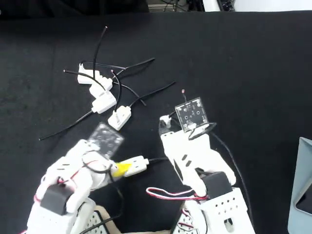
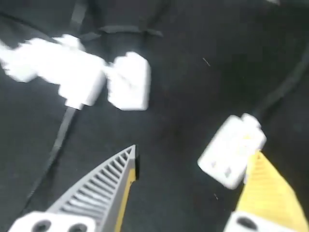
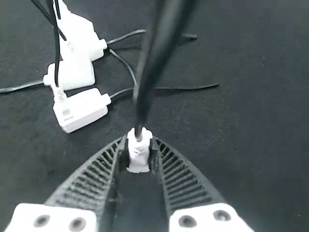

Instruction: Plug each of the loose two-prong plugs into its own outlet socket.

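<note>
My right gripper (image 3: 139,145) is shut on a small white two-prong plug (image 3: 138,153), whose black cable (image 3: 153,58) rises away from it. In the high view this gripper (image 1: 165,123) sits mid-table, right of the pile. My left gripper (image 2: 193,154) is open, and a white outlet socket (image 2: 231,151) lies against its yellow finger (image 2: 263,186) rather than between the fingers. That socket (image 1: 135,165) lies near the table's front with a black cable leading right. Several more white plugs and sockets (image 1: 104,101) lie tangled with their cables at the back left.
The white pieces of the pile (image 3: 79,110) lie just beyond the held plug, and two of them (image 2: 128,81) lie ahead of my left gripper. A grey-blue object (image 1: 302,187) stands at the right edge. Black cloth (image 1: 253,63) covers the table.
</note>
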Robot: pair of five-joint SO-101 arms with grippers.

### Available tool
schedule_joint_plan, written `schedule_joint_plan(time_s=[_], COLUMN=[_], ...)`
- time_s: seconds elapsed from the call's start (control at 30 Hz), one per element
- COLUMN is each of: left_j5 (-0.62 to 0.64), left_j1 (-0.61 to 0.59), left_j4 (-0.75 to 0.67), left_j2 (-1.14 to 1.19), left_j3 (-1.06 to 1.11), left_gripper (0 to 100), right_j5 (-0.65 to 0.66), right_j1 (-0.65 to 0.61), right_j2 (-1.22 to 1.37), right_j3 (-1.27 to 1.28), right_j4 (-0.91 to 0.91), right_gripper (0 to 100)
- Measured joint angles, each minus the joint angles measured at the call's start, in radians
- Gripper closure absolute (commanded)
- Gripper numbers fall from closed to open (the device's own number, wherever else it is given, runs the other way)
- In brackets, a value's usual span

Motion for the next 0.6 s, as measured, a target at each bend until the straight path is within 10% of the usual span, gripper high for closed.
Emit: schedule_joint_plan(time_s=[0.6], left_j5=[-0.101], left_j1=[0.1], left_j4=[-0.446], left_j2=[0.651], left_j3=[0.003], left_gripper=[82], right_j5=[0.0], right_j1=[0.086], right_j2=[0.0], right_j3=[0.002], right_j4=[-0.014], right_gripper=[98.7])
